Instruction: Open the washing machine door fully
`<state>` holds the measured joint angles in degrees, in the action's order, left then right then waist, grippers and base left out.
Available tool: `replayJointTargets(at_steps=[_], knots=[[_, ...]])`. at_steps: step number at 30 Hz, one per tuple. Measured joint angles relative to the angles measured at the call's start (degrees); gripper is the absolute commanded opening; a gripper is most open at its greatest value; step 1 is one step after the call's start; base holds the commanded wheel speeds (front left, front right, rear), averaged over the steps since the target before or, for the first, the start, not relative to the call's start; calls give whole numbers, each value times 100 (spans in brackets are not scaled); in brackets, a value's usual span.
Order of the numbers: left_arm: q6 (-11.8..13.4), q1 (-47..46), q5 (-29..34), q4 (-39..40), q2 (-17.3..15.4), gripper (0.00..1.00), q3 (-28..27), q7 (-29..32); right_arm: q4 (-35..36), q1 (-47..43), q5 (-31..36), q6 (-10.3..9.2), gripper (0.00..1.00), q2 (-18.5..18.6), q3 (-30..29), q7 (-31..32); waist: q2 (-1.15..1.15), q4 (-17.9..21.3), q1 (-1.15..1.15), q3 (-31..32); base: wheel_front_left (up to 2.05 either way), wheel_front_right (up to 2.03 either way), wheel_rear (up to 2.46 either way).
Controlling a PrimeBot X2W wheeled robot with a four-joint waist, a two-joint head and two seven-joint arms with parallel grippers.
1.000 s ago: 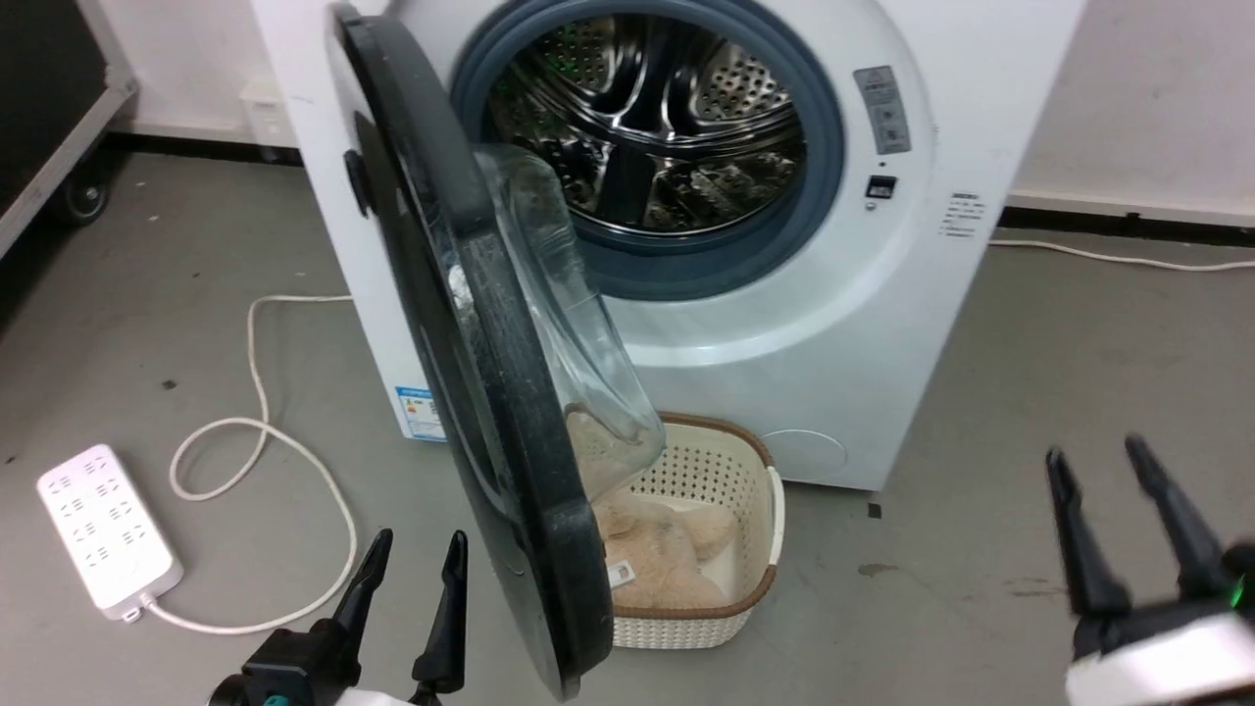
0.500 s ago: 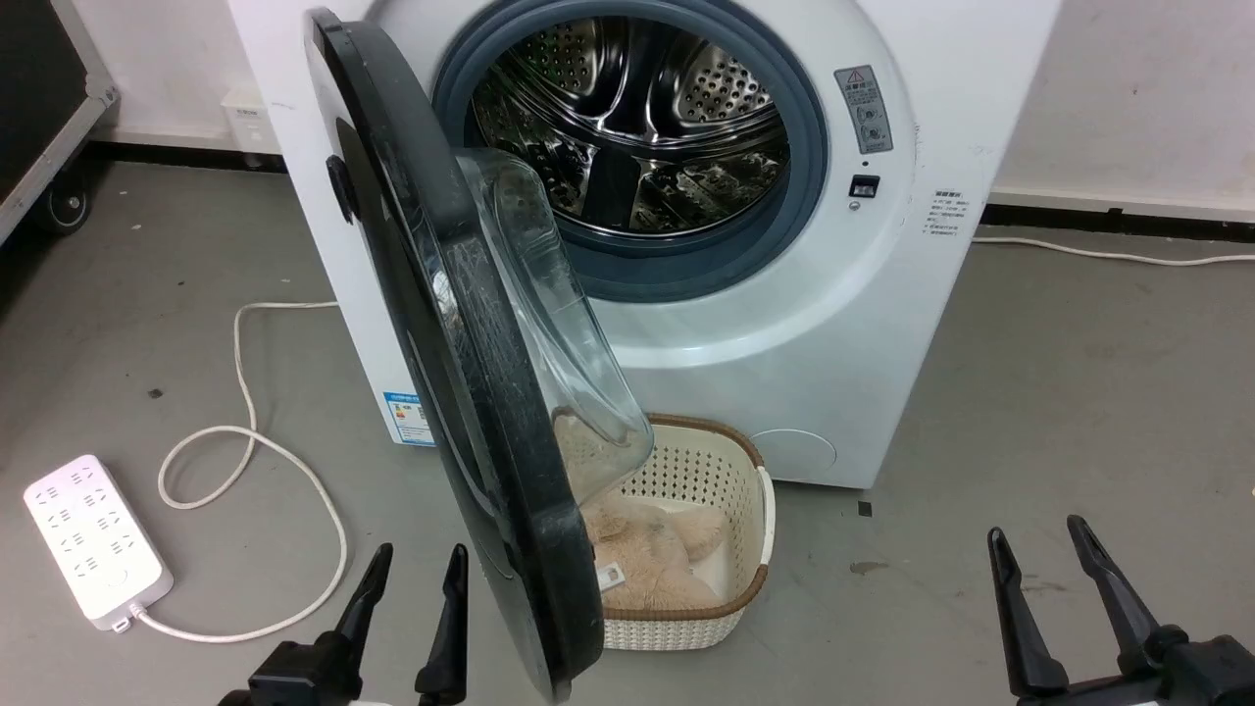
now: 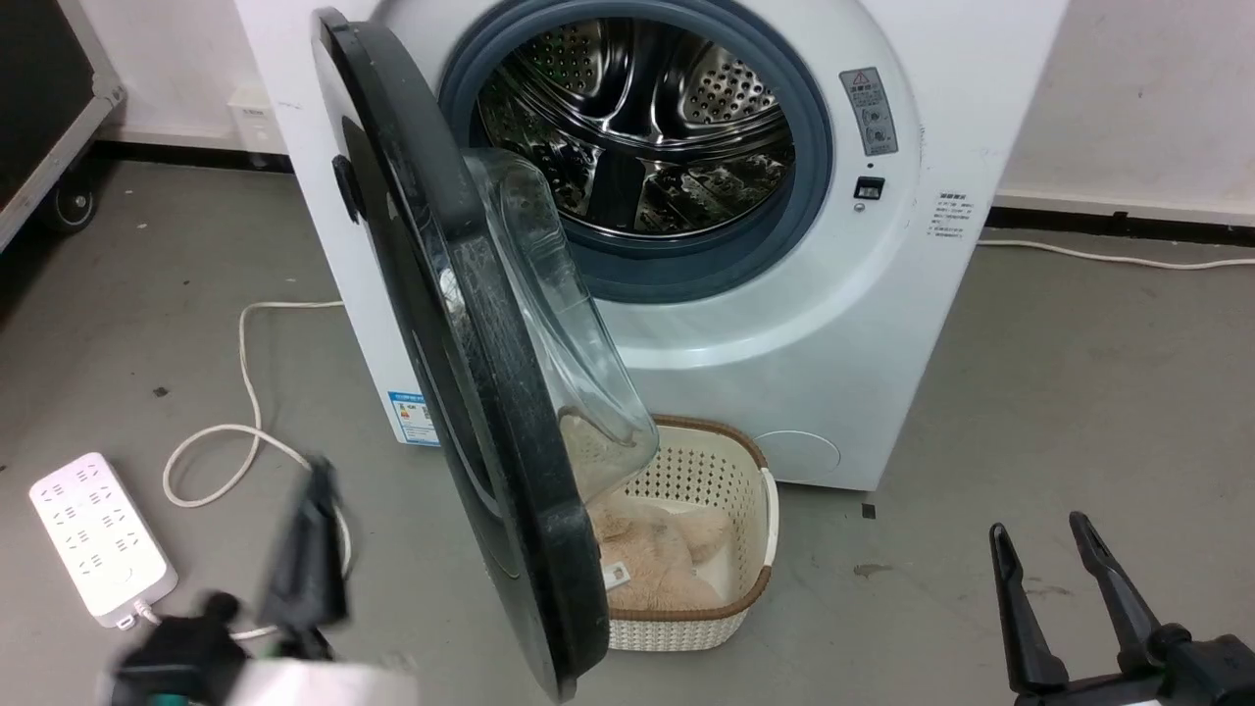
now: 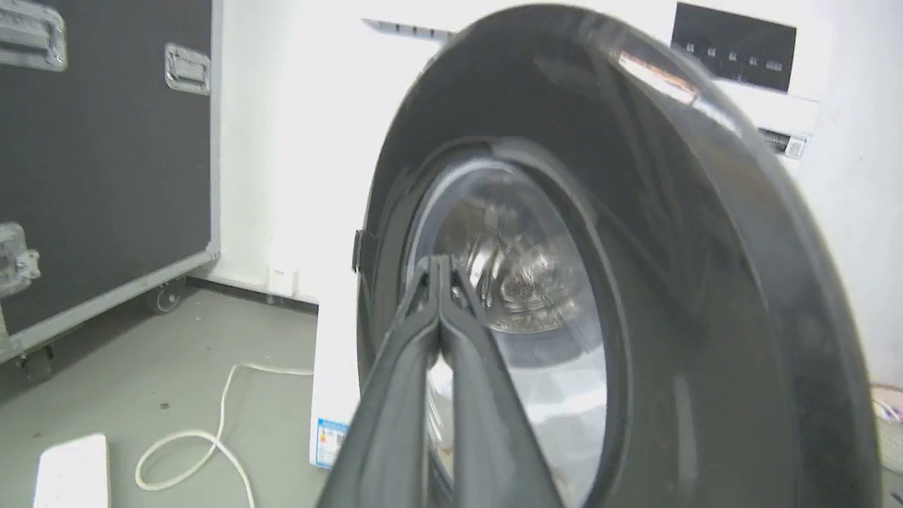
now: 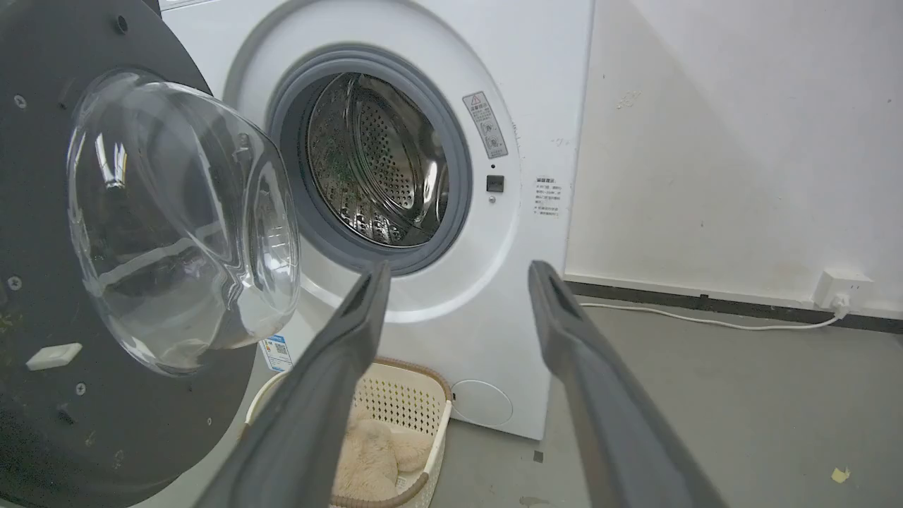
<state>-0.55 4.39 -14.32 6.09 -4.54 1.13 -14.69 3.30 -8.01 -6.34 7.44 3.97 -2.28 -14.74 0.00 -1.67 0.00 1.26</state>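
Note:
The white washing machine [image 3: 814,333] stands with its steel drum [image 3: 637,127] exposed. Its black washing machine door [image 3: 510,461] is swung out on the left hinge, edge-on to me, with the glass bowl window [image 3: 549,324] bulging to the right. My left gripper [image 3: 319,485] is a blurred dark shape low on the left, outside the door and apart from it. In the left wrist view the left gripper [image 4: 439,267] is shut on nothing, pointing at the door's outer face [image 4: 705,282]. My right gripper [image 3: 1054,549] is open at the lower right, and the right wrist view shows it [image 5: 458,275] open, facing the machine front [image 5: 522,70].
A cream basket [image 3: 726,529] holding a beige plush toy [image 3: 657,559] sits on the floor under the door. A white power strip [image 3: 98,534] and its cable [image 3: 250,373] lie at the left. A black wheeled case [image 3: 39,88] stands at the far left.
My left gripper has shut and swung left and up, away from the door's lower edge, blurred by motion. The right gripper dropped lower a second ago and has since held still. The door's angle is unchanged.

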Motion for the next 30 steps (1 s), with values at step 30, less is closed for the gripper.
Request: replayJointTargets(at_steps=[30], knots=[[174, -181, 346, 698, 169, 0, 2659, 1874, -82, 32, -44, 0, 100, -20, -76, 0, 0, 92, 0, -110, 0, 0, 0]])
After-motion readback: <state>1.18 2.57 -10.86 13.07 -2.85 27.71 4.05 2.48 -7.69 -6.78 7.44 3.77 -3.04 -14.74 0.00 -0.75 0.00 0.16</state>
